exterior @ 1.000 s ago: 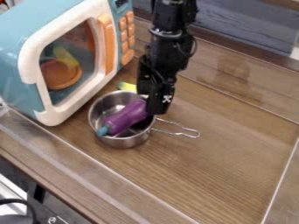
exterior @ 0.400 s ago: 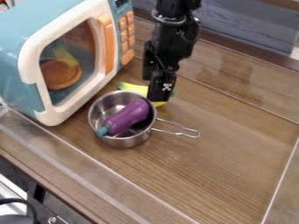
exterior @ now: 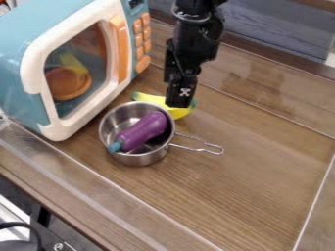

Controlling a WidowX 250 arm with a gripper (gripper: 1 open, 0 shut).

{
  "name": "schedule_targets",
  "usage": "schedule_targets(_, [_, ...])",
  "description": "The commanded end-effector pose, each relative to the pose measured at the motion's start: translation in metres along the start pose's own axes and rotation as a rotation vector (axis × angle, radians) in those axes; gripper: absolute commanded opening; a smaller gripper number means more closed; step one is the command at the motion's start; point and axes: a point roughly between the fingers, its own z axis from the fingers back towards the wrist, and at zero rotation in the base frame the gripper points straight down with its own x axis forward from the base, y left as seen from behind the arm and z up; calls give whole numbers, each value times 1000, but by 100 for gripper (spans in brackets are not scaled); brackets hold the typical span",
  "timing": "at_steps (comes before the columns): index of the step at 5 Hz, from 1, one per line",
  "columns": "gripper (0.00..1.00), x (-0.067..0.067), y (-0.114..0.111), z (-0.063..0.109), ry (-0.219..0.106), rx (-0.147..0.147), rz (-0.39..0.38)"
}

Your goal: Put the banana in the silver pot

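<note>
- Directly below my gripper [exterior: 181, 95], jaws spread wide and empty, the banana [exterior: 163, 104] lies on the table.
- Beside it, the silver pot [exterior: 118, 147] already holds an eggplant [exterior: 141, 129].
- Risk: the crowded pot rejects the banana; I expect rollout.

My arm [exterior: 197, 29] runs off the top edge. My fingers [exterior: 179, 95] cover the middle of the banana [exterior: 160, 103]; yellow shows on both sides. The eggplant [exterior: 140, 129] hides the pot [exterior: 116, 145] floor. The microwave [exterior: 53, 59] is cut off at left.
</note>
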Motion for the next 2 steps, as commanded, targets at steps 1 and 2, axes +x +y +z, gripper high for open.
schedule_targets(1, [100,2,13,4,-28,51,-49])
schedule_targets(2, [100,-1,21,-6,-27,59,-80])
